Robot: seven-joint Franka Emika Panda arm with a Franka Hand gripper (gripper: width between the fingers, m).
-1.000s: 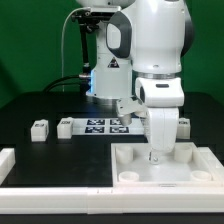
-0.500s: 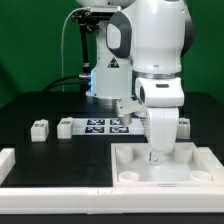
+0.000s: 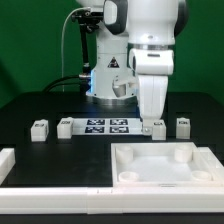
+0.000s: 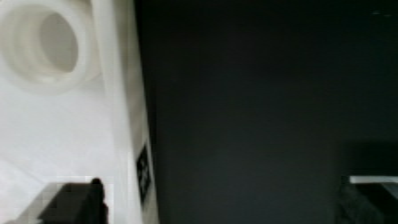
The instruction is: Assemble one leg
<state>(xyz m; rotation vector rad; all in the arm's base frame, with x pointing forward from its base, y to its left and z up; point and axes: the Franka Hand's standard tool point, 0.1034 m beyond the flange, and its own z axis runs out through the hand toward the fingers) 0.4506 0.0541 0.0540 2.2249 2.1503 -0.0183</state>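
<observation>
Several small white legs with marker tags stand on the black table: one (image 3: pixel 157 127) just below my gripper, one (image 3: pixel 183 125) to the exterior view's right of it, and two (image 3: pixel 65 127) (image 3: pixel 40 128) on the exterior view's left. My gripper (image 3: pixel 150 110) hangs above the table behind the large white tray-like piece (image 3: pixel 128 158). In the wrist view my gripper (image 4: pixel 222 205) is open with the tray-like piece's edge and dark table between the fingertips (image 4: pixel 71 200). That view also shows the tray-like piece (image 4: pixel 63 120) with a round corner socket (image 4: pixel 50 45). I hold no leg.
The marker board (image 3: pixel 107 125) lies between the two groups of legs. A white raised border (image 3: pixel 60 195) runs along the table's front and the exterior view's left. The robot base (image 3: pixel 108 75) stands at the back.
My gripper has risen from the tray-like piece's socket area and moved back, to above the leg behind the tray. The tray and the legs have not moved.
</observation>
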